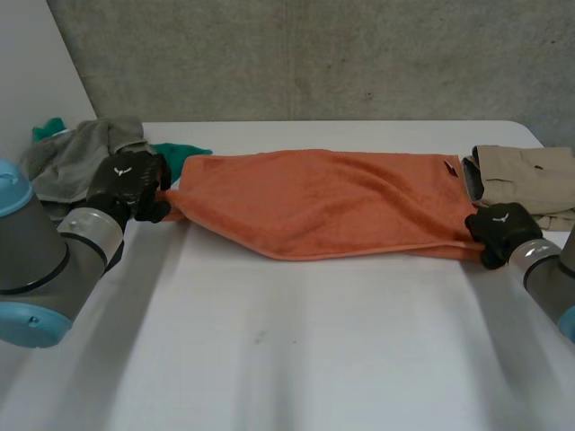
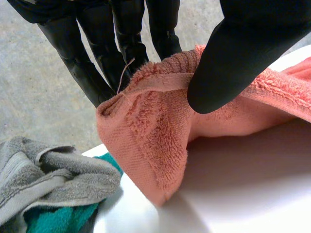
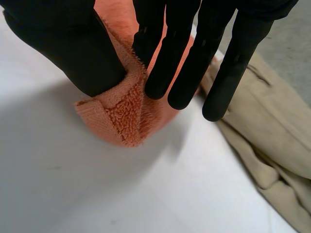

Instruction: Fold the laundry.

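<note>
Orange towel (image 1: 323, 202): stretched lengthwise across white table (image 1: 287, 350), one hand at each end, per head view. Left hand (image 2: 243, 53): thumb and fingers pinched on end corner, clear in left wrist view. Right hand (image 3: 68, 43): clamped likewise on opposite corner. Grey cloth (image 2: 43, 179) over green cloth (image 2: 58, 218), near left hand. Beige garment (image 3: 272, 145), beside right hand.

White table (image 1: 296, 359), 4 cloth items on top. Orange towel (image 1: 323, 202): stretched lengthwise across far-centre. Grey cloth (image 1: 76, 157): bunched at far-left corner, teal cloth (image 1: 180, 151) partly under it. Beige garment (image 1: 526, 175): far-right edge, just beside towel end.
</note>
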Robot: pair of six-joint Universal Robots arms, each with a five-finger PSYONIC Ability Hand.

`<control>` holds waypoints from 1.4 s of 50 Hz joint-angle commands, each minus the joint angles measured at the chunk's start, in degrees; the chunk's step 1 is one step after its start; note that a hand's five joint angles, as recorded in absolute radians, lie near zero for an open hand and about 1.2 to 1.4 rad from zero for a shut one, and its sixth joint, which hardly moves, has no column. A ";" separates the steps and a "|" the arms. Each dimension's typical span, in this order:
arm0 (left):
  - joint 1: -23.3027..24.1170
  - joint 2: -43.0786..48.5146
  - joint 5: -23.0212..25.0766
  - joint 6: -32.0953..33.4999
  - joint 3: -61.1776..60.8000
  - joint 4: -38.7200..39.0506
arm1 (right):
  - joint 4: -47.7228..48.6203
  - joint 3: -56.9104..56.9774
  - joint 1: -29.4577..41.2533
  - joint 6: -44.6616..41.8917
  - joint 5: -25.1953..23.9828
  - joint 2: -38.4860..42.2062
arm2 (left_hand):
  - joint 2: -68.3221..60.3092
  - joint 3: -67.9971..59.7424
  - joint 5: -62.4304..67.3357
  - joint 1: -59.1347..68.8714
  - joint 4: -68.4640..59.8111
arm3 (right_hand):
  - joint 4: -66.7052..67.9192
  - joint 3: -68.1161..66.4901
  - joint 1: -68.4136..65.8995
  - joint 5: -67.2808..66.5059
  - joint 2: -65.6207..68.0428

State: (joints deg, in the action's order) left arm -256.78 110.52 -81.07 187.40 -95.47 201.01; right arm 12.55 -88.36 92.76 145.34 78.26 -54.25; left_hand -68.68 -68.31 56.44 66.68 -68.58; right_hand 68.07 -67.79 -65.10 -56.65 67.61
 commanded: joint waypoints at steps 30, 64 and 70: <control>1.89 -2.42 -3.21 38.49 8.96 -27.26 | -49.57 18.73 -4.34 -20.11 3.30 -9.48 | -11.32 -11.69 13.56 13.32 -11.42 | 11.93 -12.21 -14.90 -13.35 12.39; -0.39 2.68 -6.48 12.37 22.80 -5.19 | -16.76 28.69 -0.47 8.74 0.23 -9.39 | -11.32 -11.69 13.56 13.32 -11.42 | 11.93 -12.21 -14.90 -13.35 12.39; -1.00 3.92 -2.08 15.18 10.41 -8.26 | -23.18 20.08 -0.82 2.77 -1.01 -5.61 | -11.32 -11.69 13.56 13.32 -11.42 | 11.93 -12.21 -14.90 -13.35 12.39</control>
State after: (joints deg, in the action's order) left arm -257.28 113.53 -86.69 200.11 -74.66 195.06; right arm -5.29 -61.00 92.43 153.17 78.38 -62.84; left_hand -68.71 -68.36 57.08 66.68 -68.60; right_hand 68.60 -68.21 -65.10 -57.73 67.64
